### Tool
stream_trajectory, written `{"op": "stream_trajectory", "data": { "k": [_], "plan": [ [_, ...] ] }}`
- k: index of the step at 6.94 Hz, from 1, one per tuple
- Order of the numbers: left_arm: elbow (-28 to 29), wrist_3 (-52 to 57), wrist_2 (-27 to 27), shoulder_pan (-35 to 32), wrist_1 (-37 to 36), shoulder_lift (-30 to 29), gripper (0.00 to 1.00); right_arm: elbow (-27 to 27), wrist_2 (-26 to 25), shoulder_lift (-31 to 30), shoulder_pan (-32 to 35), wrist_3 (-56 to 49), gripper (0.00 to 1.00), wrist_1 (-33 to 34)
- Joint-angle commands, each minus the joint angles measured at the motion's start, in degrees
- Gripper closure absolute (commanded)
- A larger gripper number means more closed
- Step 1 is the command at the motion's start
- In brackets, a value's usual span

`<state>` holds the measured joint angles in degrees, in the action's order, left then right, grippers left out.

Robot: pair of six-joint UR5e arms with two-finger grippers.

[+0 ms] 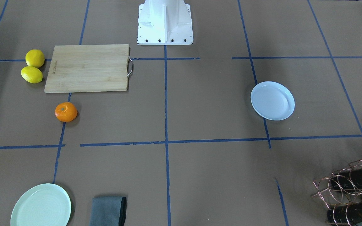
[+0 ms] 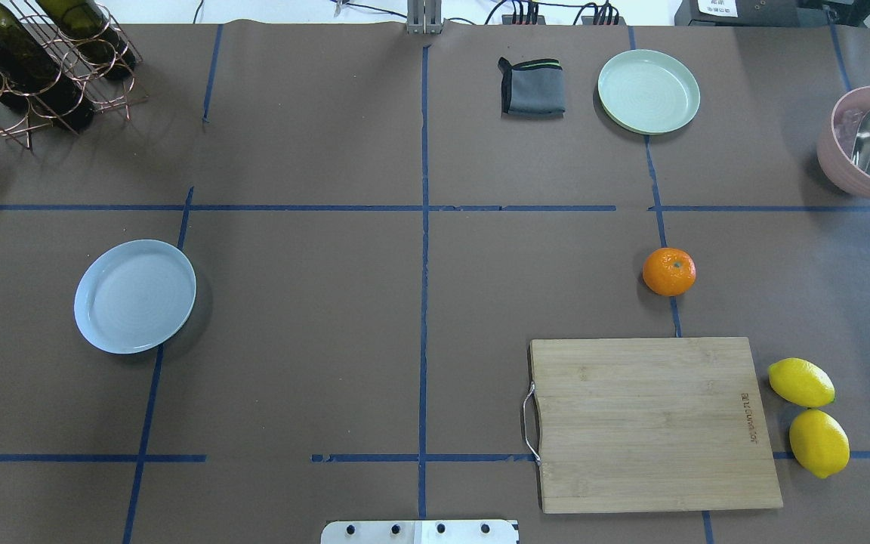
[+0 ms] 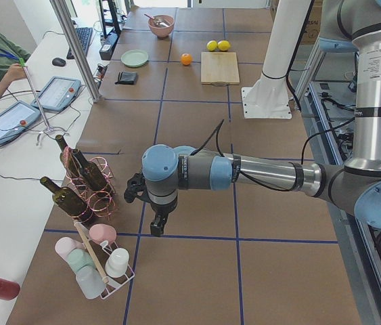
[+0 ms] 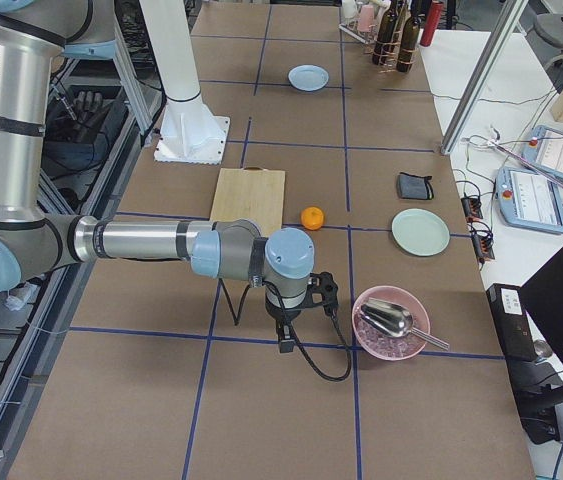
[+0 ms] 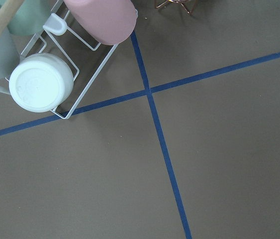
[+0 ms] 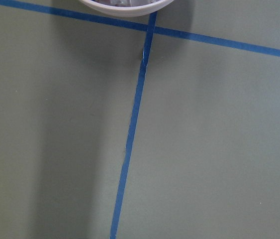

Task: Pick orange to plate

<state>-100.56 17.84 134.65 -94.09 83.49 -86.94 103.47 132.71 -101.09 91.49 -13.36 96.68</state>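
The orange [image 2: 669, 271] lies on the brown table just beyond the far edge of the wooden cutting board, on the robot's right half; it also shows as the orange [image 1: 66, 111] and the orange [image 4: 312, 217]. The bluish-white plate [image 2: 135, 296] sits empty on the left half, far from the fruit, seen too as the plate [image 1: 272, 100]. My left gripper [image 3: 156, 227] hangs near the cup rack and my right gripper [image 4: 286, 335] beside the pink bowl, each at its end of the table. Whether either is open or shut I cannot tell. Both wrist views show table, the left one also part of the cup rack and the right one the edge of the pink bowl.
Two yellow lemons [image 2: 809, 408] lie right of the cutting board [image 2: 650, 423]. A pale green plate [image 2: 648, 91] and a folded grey cloth [image 2: 532, 87] sit at the far side. A bottle rack [image 2: 35, 60] stands far left, a pink bowl [image 2: 846, 170] with a scoop far right, a cup rack [image 3: 99, 267] at the left end.
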Motion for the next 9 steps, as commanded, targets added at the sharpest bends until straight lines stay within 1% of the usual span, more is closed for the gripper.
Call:
{"op": "stream_trajectory", "data": {
  "k": [1,3,4,5,6,7,8,9],
  "plan": [
    [-0.07,0.0,0.09,0.05,0.01,0.02,0.0,-0.02,0.09,-0.07,0.0,0.0,0.0,0.0],
    [-0.33,0.0,0.09,0.05,0.1,0.02,0.0,0.85,0.09,0.63,-0.09,0.0,0.0,-0.17],
    [-1.12,0.0,0.0,0.75,1.31,-0.68,0.0,3.82,0.0,0.63,-0.26,0.09,0.0,-0.17],
    [-1.74,-0.09,0.0,0.93,7.68,-0.94,0.0,5.5,-0.09,0.72,-0.35,0.52,0.0,-0.26],
    [0.0,-0.52,0.09,1.1,20.79,-1.73,0.0,5.08,0.09,3.68,-0.53,0.79,0.0,-1.74],
    [0.71,-0.88,0.26,1.02,33.37,-0.78,0.0,4.04,1.31,3.88,-0.53,0.62,0.0,-2.1],
    [2.55,-6.97,0.78,1.19,38.71,-1.82,0.0,3.85,2.36,3.8,-0.53,0.61,0.0,-2.19],
    [3.09,-15.56,2.36,1.71,42.51,-1.3,0.0,4.2,2.46,3.62,-0.44,0.61,0.0,-2.2]
  ]
}}
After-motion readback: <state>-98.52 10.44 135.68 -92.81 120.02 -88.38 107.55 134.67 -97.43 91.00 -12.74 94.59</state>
